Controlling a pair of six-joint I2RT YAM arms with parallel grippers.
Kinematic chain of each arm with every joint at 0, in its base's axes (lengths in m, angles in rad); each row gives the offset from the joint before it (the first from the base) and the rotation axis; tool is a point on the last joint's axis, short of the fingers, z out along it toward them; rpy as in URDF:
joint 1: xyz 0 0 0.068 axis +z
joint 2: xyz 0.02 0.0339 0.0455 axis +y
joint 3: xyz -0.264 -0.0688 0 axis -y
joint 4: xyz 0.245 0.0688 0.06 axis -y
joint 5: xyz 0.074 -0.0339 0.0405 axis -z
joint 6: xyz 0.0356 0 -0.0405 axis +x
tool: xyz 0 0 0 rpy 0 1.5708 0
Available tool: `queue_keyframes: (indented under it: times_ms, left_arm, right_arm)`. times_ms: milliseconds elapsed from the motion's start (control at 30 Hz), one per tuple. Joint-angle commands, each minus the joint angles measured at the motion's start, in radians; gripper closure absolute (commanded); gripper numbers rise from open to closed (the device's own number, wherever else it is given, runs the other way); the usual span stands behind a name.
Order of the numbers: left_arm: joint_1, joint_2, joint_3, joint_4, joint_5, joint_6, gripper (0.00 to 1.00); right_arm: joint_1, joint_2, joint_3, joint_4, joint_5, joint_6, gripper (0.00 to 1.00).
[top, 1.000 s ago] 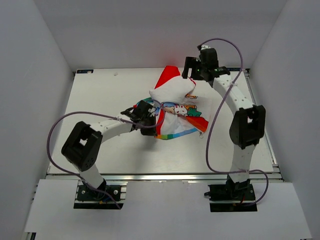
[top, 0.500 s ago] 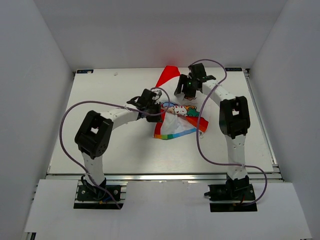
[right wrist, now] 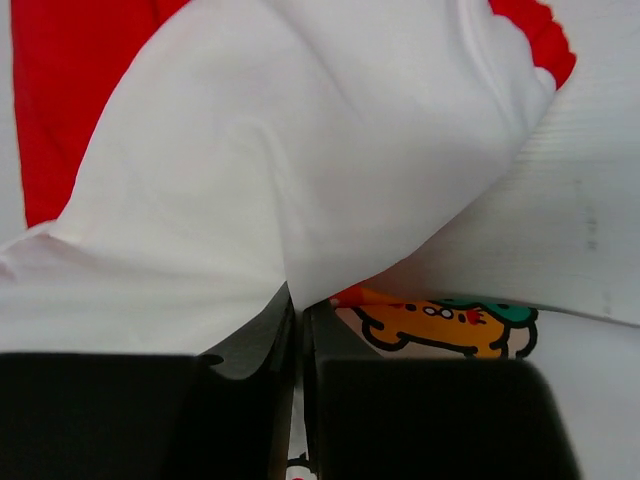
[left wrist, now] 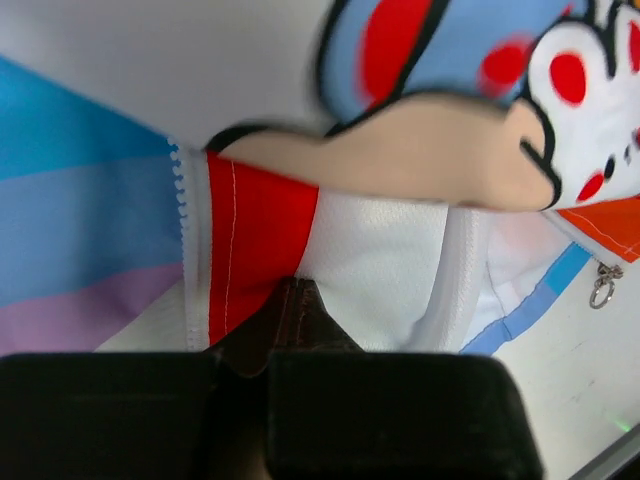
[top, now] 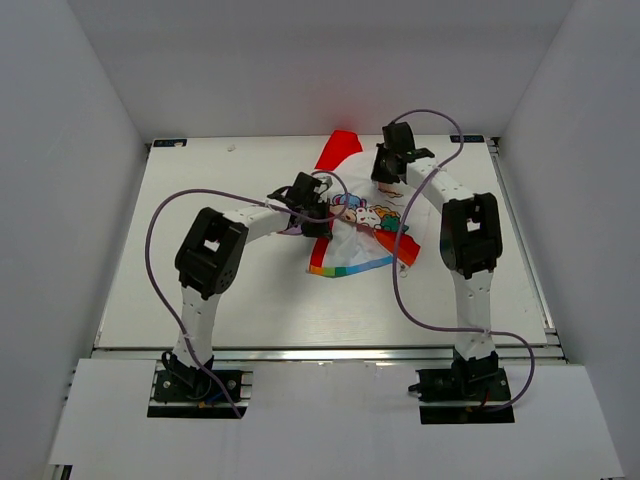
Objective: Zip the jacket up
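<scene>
The jacket (top: 365, 235) lies crumpled mid-table, its red hood (top: 338, 150) pointing to the far side and its rainbow hem (top: 345, 265) nearest me. My left gripper (top: 312, 222) is at the jacket's left edge. In the left wrist view it (left wrist: 295, 285) is shut on the fabric where red trim (left wrist: 255, 235) meets white lining (left wrist: 385, 250), beside the zipper teeth (left wrist: 181, 195). A metal pull ring (left wrist: 603, 290) hangs at the right. My right gripper (top: 385, 185) is at the far edge of the jacket. In the right wrist view it (right wrist: 298, 295) is shut on a white fold (right wrist: 250, 150).
The white table (top: 200, 290) is boxed in by pale walls on the left, right and far sides. Purple cables (top: 400, 290) loop off both arms above the table. A metal rail (top: 320, 352) runs along the near edge.
My right gripper has come down from the far right onto the jacket's far edge and shut on it. The raised white bulge has flattened. My left arm has shifted right, still gripping.
</scene>
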Motion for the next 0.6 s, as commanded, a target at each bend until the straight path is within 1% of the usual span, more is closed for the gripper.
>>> queue_keyframes:
  times_ms: [0,33,167,233,333,433,467,500,533,567]
  left_arm:
    - [0.022,0.006,0.018,0.000,0.020,0.009,1.00]
    - [0.024,0.008,0.009,0.000,0.044,0.012,1.00]
    - [0.028,-0.001,-0.023,0.007,0.064,0.019,1.00]
    - [0.028,-0.009,-0.029,-0.008,0.046,0.022,1.00]
    - [0.028,-0.015,-0.037,-0.023,0.044,0.030,1.00]
    - [0.027,-0.032,-0.055,-0.013,0.060,0.033,1.00]
    - [0.028,-0.046,-0.058,-0.011,0.063,0.035,1.00]
    - [0.027,-0.053,-0.058,-0.011,0.067,0.036,1.00]
    - [0.027,-0.058,-0.055,-0.017,0.069,0.039,1.00]
    - [0.028,-0.069,-0.048,-0.022,0.070,0.041,1.00]
  right_arm:
    - [-0.029,-0.102,0.046,0.005,0.237,-0.051,0.94]
    - [-0.037,-0.105,0.051,-0.012,0.310,-0.061,0.94]
    - [-0.115,-0.129,0.063,-0.034,0.451,-0.084,0.92]
    - [-0.147,-0.139,0.048,-0.027,0.502,-0.082,0.90]
    - [-0.227,-0.127,0.031,-0.023,0.544,-0.082,0.89]
    - [-0.259,-0.103,0.071,-0.095,0.576,-0.059,0.85]
    - [-0.271,-0.099,0.074,-0.113,0.581,-0.058,0.82]
    - [-0.273,-0.100,0.072,-0.135,0.585,-0.055,0.67]
    - [-0.278,-0.103,0.072,-0.144,0.573,-0.055,0.61]
    - [-0.278,-0.114,0.069,-0.146,0.562,-0.059,0.43]
